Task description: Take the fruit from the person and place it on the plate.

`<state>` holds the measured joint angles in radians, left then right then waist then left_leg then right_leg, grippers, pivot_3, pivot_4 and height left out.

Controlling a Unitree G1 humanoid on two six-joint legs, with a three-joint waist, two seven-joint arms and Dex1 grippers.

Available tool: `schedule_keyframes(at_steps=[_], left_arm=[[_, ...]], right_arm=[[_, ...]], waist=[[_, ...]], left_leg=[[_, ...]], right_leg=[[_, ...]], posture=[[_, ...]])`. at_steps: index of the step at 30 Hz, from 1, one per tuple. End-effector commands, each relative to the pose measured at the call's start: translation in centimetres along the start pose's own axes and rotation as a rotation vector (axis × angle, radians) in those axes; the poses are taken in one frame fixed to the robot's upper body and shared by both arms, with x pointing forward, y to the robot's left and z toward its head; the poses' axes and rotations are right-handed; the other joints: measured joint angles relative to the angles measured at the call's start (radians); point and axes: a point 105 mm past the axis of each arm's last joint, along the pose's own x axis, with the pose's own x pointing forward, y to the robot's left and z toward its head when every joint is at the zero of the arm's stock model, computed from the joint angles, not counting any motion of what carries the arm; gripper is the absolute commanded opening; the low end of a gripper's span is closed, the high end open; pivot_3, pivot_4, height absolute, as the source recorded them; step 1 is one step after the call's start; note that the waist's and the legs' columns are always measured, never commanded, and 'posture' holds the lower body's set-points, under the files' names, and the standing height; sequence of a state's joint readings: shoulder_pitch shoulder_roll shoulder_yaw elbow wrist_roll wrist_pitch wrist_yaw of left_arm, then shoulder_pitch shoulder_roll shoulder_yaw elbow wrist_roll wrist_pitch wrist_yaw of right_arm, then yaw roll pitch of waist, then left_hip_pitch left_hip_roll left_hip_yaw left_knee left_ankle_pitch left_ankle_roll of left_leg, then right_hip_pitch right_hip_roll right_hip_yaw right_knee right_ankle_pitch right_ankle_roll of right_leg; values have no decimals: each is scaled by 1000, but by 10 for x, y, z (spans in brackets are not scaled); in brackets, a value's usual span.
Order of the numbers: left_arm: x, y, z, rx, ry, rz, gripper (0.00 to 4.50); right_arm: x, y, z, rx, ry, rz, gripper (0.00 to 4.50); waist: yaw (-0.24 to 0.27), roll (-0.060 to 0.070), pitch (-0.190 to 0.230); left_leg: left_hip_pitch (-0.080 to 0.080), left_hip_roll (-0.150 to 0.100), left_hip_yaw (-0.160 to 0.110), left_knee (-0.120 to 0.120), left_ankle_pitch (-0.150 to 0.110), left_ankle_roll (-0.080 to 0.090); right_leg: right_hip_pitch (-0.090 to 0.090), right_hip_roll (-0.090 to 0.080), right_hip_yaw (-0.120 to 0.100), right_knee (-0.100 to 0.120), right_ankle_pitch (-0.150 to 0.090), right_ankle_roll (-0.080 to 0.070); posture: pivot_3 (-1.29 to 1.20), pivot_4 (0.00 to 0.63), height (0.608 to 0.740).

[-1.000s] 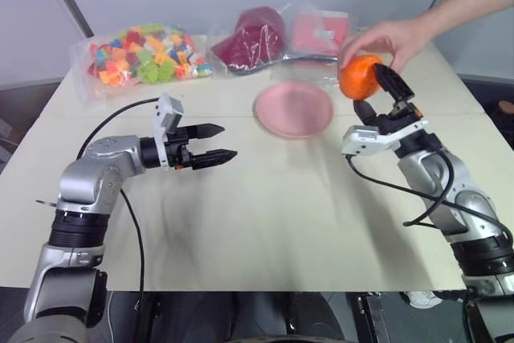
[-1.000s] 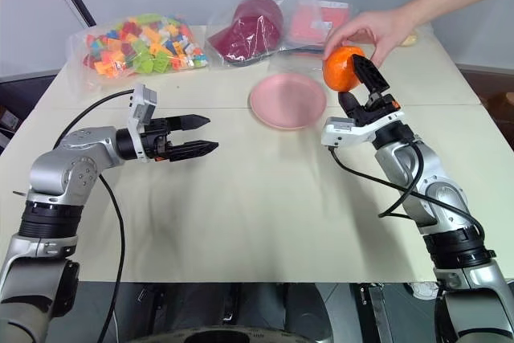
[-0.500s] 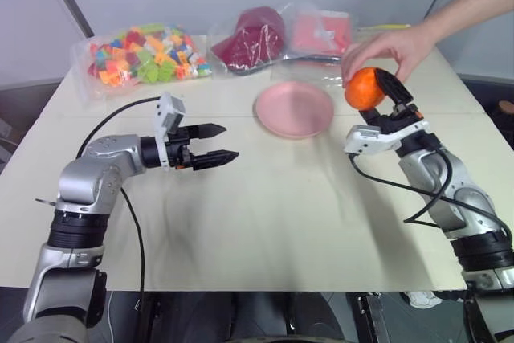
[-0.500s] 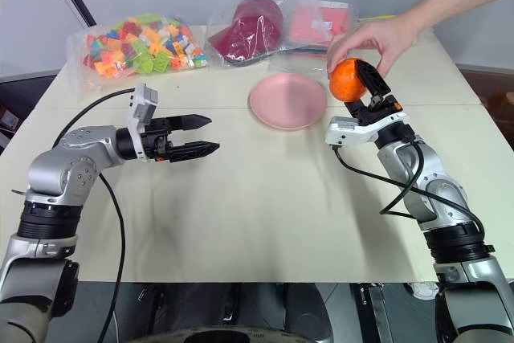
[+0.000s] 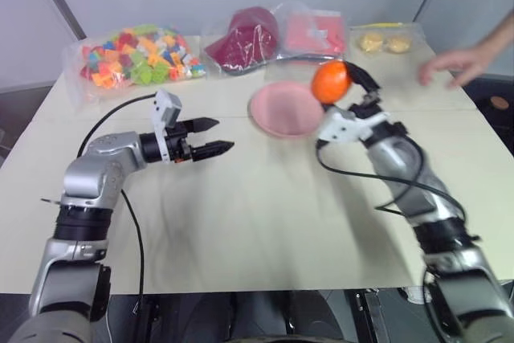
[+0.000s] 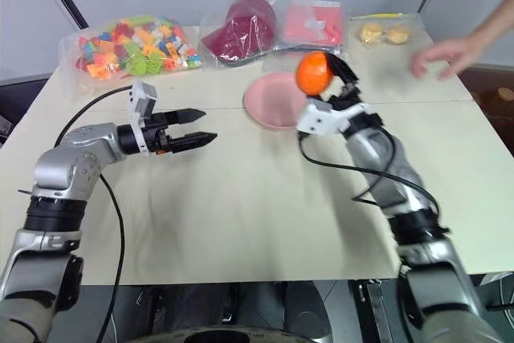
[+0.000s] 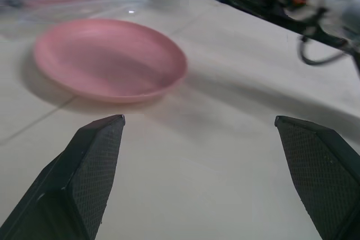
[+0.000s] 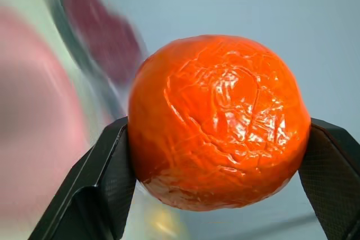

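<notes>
Right gripper (image 5: 341,84) is pinching the orange (image 5: 329,81) between its two black fingers, one pad pressed to each side of the fruit, as the right wrist view confirms. The orange is held in the air, above the right edge of the pink plate (image 5: 283,110) and clear of its surface. The fruit's skin looks glossy and slightly crinkled at close range.

The pink plate rests flat on the pale table (image 5: 265,222), near the table's centre and toward the far side. Nothing lies on the plate.

Left gripper (image 5: 210,136) hovers over the table to the left of the plate, well apart from it, fingers spread and holding nothing. Its fingertips point to the right, toward the plate. In the left wrist view the two fingers stand wide apart with the plate beyond them.

The person's hand (image 5: 456,65) is at the far right, above the table's right edge, open and well apart from the orange and the right gripper.

Along the far edge of the table lie clear bags: one of mixed coloured toy bricks (image 5: 136,54) at far left, one with a dark red item (image 5: 243,38), one with a pink item (image 5: 315,31), and one with two pale yellow-orange pieces (image 5: 384,41) at far right.
</notes>
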<state>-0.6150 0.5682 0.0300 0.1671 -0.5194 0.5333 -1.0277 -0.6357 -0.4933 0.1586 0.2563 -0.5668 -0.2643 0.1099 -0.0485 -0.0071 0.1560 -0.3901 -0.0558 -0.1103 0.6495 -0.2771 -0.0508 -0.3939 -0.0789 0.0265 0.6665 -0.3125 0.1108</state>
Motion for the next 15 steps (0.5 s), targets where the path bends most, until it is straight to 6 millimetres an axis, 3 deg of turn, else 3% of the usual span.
schedule_keyframes(at_steps=[1, 7, 13, 15], left_arm=[[1, 11, 14, 47, -56, 53, 4500], [3, 8, 12, 44, -81, 69, 4500], [-4, -5, 9, 49, -66, 35, 4500], [-6, -10, 8, 56, -53, 14, 4500]], right_arm=[[29, -3, -3, 155, 2, 17, 3410], [57, 13, -12, 327, 53, 95, 3410], [63, 24, -21, 478, 110, 144, 3410], [64, 23, -23, 500, 123, 134, 4436]], waist=[[-2, 0, 0], [-6, 0, 0], [-23, 0, 0], [-26, 0, 0]], left_leg=[[0, 0, 0, 0, 0, 0], [-1, -1, -1, -1, 0, 0], [-1, -1, -1, -1, 0, 0], [-1, -1, -1, -1, 0, 0]], right_leg=[[0, 0, 0, 0, 0, 0], [-1, -2, 0, -1, 0, 0], [-1, -1, 0, 0, 0, 0], [-2, -1, 0, 0, 0, 0]], posture=[[0, 150, 740], [0, 150, 740], [0, 150, 740], [0, 150, 740]])
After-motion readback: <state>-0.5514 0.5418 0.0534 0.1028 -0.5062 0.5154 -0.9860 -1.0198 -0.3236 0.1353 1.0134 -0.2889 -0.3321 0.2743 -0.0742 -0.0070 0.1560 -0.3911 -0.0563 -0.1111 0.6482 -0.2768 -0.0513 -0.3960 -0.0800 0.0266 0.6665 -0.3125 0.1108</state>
